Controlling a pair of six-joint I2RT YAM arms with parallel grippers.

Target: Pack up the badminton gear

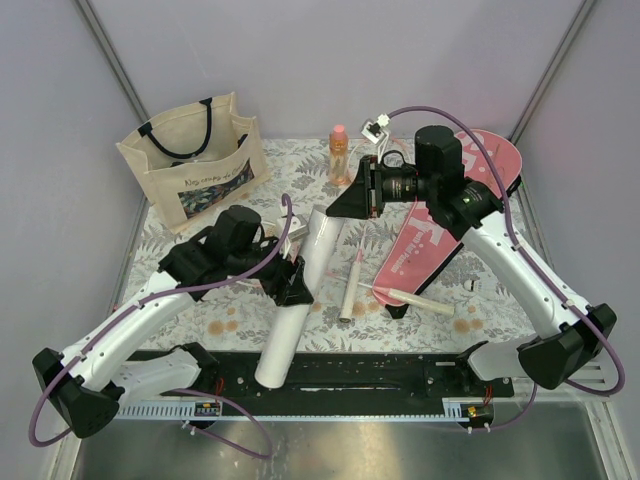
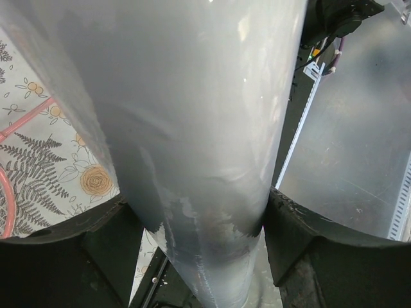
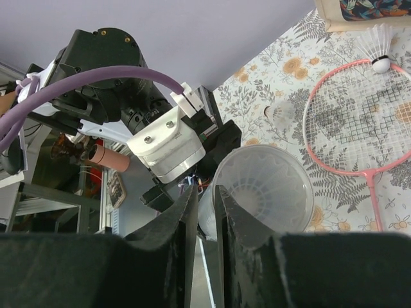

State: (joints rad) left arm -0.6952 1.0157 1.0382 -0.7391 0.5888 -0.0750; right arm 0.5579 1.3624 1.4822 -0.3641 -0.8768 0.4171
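My left gripper (image 1: 297,285) is shut around the long white tube (image 1: 300,290), which slants up from the near table edge; in the left wrist view the tube (image 2: 192,128) fills the frame between both black fingers (image 2: 70,256). My right gripper (image 3: 205,189) hovers at the tube's open upper mouth (image 3: 270,192), jaws almost together with only a thin slit. A feathered shuttlecock sits inside the mouth. Two pink-framed rackets lie flat on the cloth. Two white handles (image 1: 352,285) (image 1: 415,298) lie mid-table beside the pink cover (image 1: 450,225).
The beige tote bag (image 1: 195,165) stands at the back left and the orange bottle (image 1: 339,155) at the back middle. Two loose shuttlecocks (image 3: 379,48) (image 3: 280,112) lie on the floral cloth near a racket head. A black rail (image 1: 350,370) runs along the near edge.
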